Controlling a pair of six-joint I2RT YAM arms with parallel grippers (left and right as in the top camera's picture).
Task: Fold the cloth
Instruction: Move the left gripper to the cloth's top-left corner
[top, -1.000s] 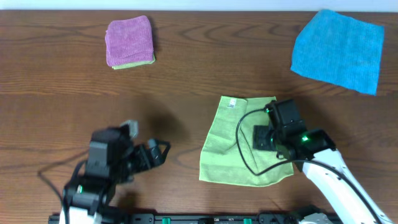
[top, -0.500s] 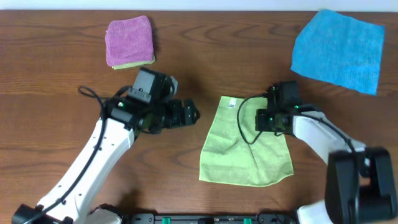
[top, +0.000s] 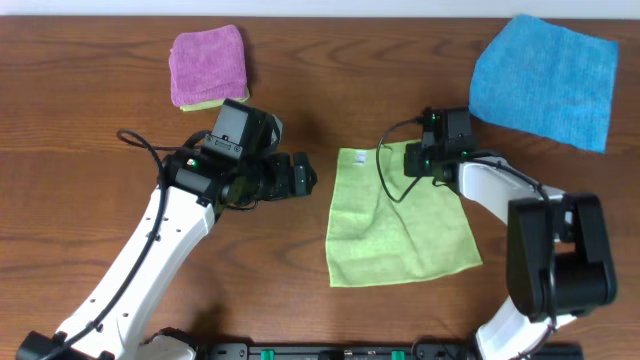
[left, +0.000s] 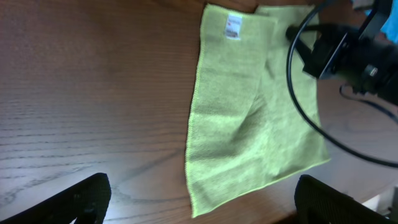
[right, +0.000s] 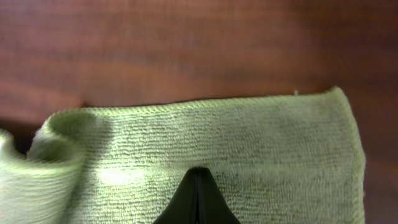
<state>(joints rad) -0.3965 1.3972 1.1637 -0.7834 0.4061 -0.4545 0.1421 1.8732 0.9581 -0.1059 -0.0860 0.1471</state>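
A: Where does the cloth lie?

B: It lies spread in one layer on the table, toward the near edge and a little right of the middle. No fold is made yet. Its white tag sits at the far left corner.

A: And the hands?

B: The right hand is at the cloth's far right corner, clenched tight. Its fingertips are down on the terry just inside the far hem, and a small ruck stands up beside them. Whether any fabric is nipped between them cannot be told. The left hand is spread wide and grasps nothing. It is off the cloth, near the tagged corner.

A: Why there?

B: Probably each hand is meant to take one far corner, so the far hem can be carried over to the near one. The right looks in place; the left has not reached its corner.

A: Count them.

B: There are two arms and two hands, and one lime cloth with one tag. Toward the far left corner lies one pinkish-purple cloth, folded, with one yellow-green layer showing beneath it. At the far right corner lies one blue cloth, spread flat.
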